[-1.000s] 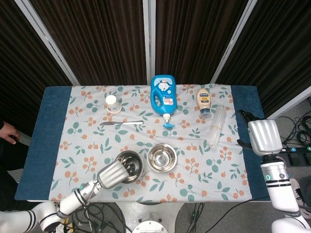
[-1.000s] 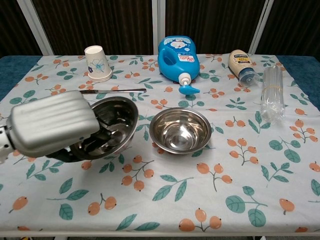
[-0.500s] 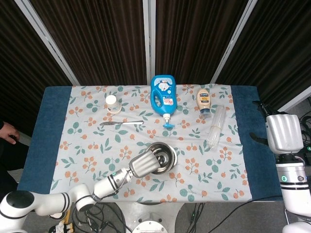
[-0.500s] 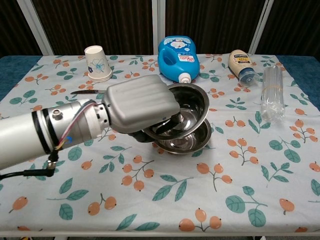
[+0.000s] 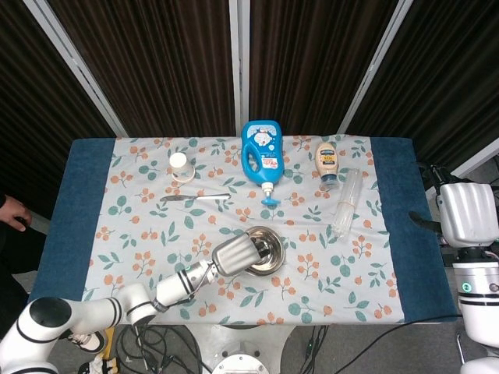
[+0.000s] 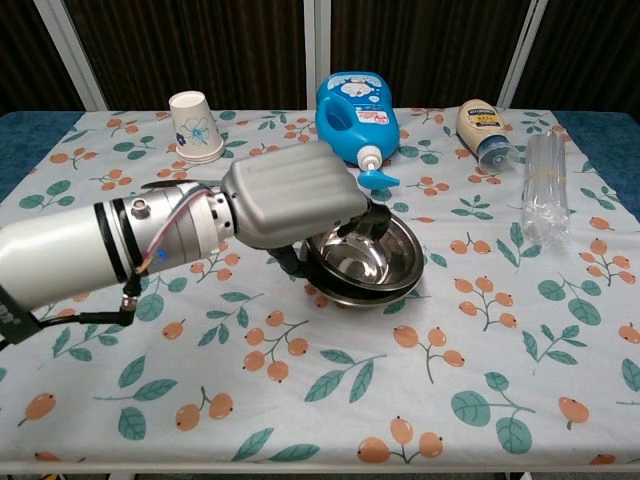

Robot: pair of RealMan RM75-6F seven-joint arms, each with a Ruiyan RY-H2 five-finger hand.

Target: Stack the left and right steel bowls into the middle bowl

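Chest view: left arm reaches across table's near half, left hand [image 6: 295, 195] back-up over left rim of steel bowls [image 6: 368, 263]; fingers curl over that rim, gripping upper bowl; bowls nested, shiny, upper one tilted slightly, sitting mid-table toward near edge on floral tablecloth [image 6: 480, 390]; head view: right hand [image 5: 468, 214] raised off table's right edge, finger state cannot tell.

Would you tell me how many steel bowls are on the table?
2 distinguishable, nested mid-table: the top bowl, held by the left hand, sits in the bottom bowl. Others may be hidden inside.
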